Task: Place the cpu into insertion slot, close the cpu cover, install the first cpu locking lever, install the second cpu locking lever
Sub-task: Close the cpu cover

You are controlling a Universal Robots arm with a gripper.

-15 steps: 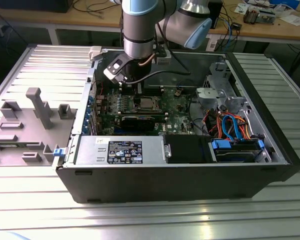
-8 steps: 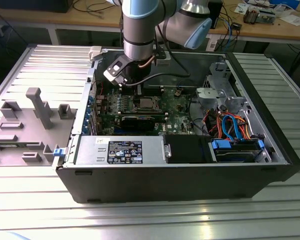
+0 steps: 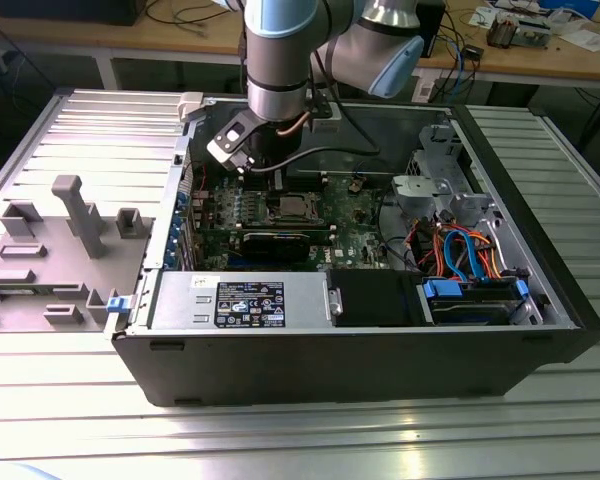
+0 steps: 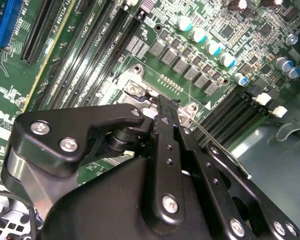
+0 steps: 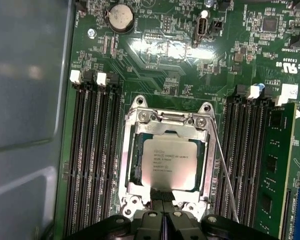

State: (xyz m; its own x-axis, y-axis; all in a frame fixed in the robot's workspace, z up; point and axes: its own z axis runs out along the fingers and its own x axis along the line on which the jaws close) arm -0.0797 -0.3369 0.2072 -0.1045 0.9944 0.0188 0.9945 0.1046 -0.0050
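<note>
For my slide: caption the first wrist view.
Chip lies inside the lowered metal frame; shut pincer at the frame's edge.

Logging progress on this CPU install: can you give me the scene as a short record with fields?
cpu: seated in the insertion slot, metal top up
cpu cover: down, framing the cpu
gripper: shut, tips at the cover's edge
wire lever: runs beside the cover; latched or not, cannot tell
setting: green motherboard inside an open computer case
</note>
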